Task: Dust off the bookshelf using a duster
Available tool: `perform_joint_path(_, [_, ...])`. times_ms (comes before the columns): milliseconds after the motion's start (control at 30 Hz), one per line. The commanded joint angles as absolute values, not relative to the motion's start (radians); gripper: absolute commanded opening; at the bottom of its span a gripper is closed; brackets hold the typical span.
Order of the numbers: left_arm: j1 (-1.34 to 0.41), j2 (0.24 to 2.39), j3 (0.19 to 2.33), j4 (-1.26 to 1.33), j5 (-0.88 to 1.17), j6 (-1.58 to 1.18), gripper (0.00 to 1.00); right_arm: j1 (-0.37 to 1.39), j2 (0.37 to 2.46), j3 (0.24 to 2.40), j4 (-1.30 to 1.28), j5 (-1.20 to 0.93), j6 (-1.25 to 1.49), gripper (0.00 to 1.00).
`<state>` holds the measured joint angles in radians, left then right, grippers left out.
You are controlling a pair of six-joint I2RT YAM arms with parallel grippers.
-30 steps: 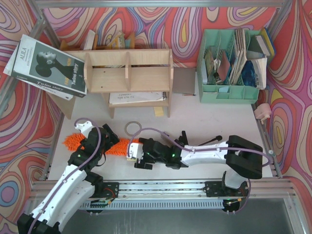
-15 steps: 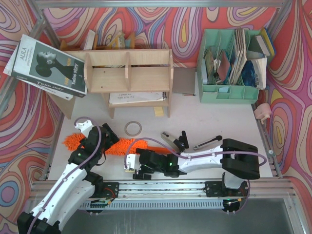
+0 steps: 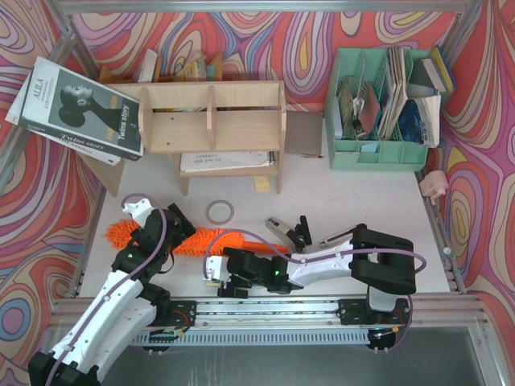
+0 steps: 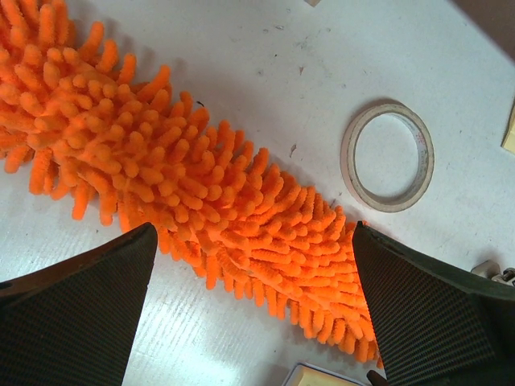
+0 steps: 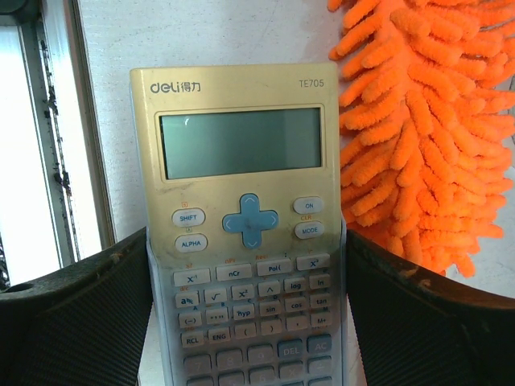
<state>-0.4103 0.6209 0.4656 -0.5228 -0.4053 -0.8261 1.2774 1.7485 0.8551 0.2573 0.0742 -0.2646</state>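
Observation:
The light plywood bookshelf (image 3: 211, 117) stands at the back centre. The orange duster (image 3: 217, 239) lies flat on the table in front of it, with its thin handle (image 3: 264, 244) pointing right. My left gripper (image 3: 182, 228) is open above the fluffy head (image 4: 201, 185), its fingers (image 4: 88, 314) wide on either side and not touching it. My right gripper (image 3: 219, 273) is shut on a beige calculator (image 5: 245, 217), close to the table's near edge. The duster's head (image 5: 426, 137) lies just behind and to the left of the calculator.
A tape ring (image 3: 219, 212) lies between the duster and the shelf and also shows in the left wrist view (image 4: 388, 156). A black clip (image 3: 302, 228) and a pen (image 3: 342, 236) lie at the right. A mint-green organiser (image 3: 378, 153) stands at the back right. The near-edge rail (image 5: 48, 121) lies beside the calculator.
My right gripper has drawn the calculator away from the duster toward the near edge, which uncovered the duster's handle. The left arm and the duster have stayed put.

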Motion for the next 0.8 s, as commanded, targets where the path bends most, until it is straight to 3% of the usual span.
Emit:
perform_joint_path(0, [-0.403, 0.611, 0.465, -0.547, -0.425, -0.818, 0.98, 1.282, 1.785, 0.857, 0.276, 0.086, -0.258, 0.75])
perform_joint_path(233, [-0.403, 0.594, 0.456, -0.552, -0.423, -0.825, 0.98, 1.282, 1.785, 0.851, 0.271, 0.1, -0.263, 0.83])
perform_joint_path(533, [-0.402, 0.581, 0.455, -0.567, -0.426, -0.829, 0.98, 1.282, 1.776, 0.841, 0.275, 0.119, -0.267, 0.84])
perform_joint_path(767, [-0.402, 0.602, 0.485, -0.646, -0.466, -0.915, 0.98, 1.281, 1.643, 0.846, 0.271, 0.193, -0.293, 0.85])
